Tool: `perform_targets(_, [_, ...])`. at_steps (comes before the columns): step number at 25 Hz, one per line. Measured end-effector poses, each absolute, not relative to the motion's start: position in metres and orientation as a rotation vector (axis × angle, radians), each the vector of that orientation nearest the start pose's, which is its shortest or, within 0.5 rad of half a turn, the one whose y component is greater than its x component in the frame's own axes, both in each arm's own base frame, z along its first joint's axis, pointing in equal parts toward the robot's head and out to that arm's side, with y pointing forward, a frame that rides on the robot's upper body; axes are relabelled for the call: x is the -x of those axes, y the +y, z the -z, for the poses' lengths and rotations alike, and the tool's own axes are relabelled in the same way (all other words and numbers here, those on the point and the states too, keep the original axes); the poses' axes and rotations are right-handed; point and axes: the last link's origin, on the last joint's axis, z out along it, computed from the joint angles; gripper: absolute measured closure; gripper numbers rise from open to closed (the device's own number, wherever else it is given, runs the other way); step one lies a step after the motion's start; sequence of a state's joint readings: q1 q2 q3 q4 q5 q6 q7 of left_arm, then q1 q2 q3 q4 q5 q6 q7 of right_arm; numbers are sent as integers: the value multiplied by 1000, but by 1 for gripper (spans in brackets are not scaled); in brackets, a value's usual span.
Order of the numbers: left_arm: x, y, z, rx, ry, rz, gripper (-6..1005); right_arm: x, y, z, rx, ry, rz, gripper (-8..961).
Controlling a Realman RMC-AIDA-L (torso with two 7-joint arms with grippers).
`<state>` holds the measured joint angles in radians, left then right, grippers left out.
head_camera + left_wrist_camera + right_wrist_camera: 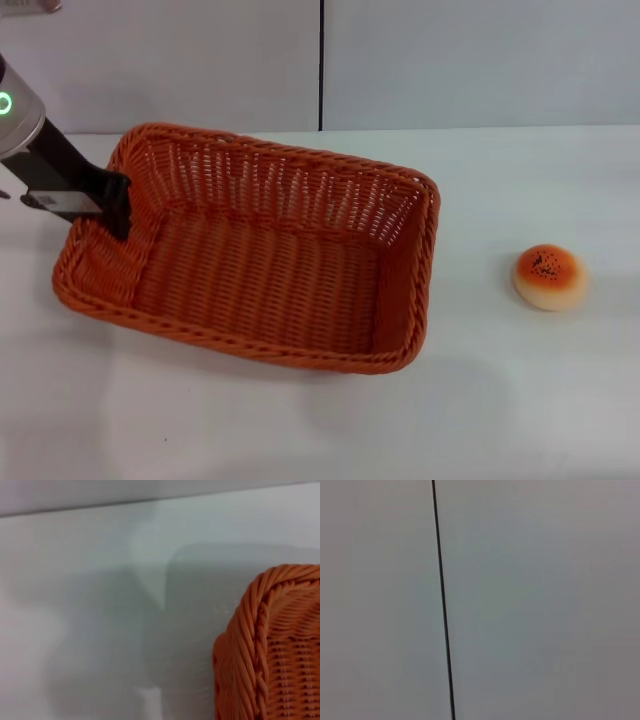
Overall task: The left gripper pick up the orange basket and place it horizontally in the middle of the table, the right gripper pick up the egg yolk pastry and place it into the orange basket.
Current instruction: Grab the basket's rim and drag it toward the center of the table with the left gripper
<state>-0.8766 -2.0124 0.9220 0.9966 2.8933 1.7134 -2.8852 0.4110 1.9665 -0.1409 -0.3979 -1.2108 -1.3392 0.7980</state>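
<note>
The orange basket (260, 270) sits at a slant left of the table's (500, 420) middle, open side up. My left gripper (118, 208) reaches in from the left and is shut on the basket's left short wall, one black finger inside the rim. A broad shadow lies under the basket's near and right sides. In the left wrist view a braided corner of the basket (280, 650) shows over the white tabletop. The egg yolk pastry (548, 277) lies alone on the table, well to the right of the basket. The right gripper is out of view.
Grey wall panels with a dark vertical seam (321, 65) stand behind the table; the right wrist view shows only that seam (442, 605). White tabletop stretches in front of the basket and around the pastry.
</note>
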Motion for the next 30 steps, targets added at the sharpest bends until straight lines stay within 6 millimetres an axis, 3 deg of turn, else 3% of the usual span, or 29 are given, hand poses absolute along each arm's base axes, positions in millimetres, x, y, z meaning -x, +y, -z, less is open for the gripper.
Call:
perform_targets(16, [225, 372, -51, 2066, -1752, -553, 866, -363, 334, -160, 1381, 438, -929, 393])
perform_targets(25, [231, 367, -49, 2060, -1776, -562, 809, -360, 337, -157, 1388, 440, -938, 393])
perform_targets(30, [233, 368, -58, 2035, -1793, -494, 777, -360, 338, -157, 1389, 439, -939, 393])
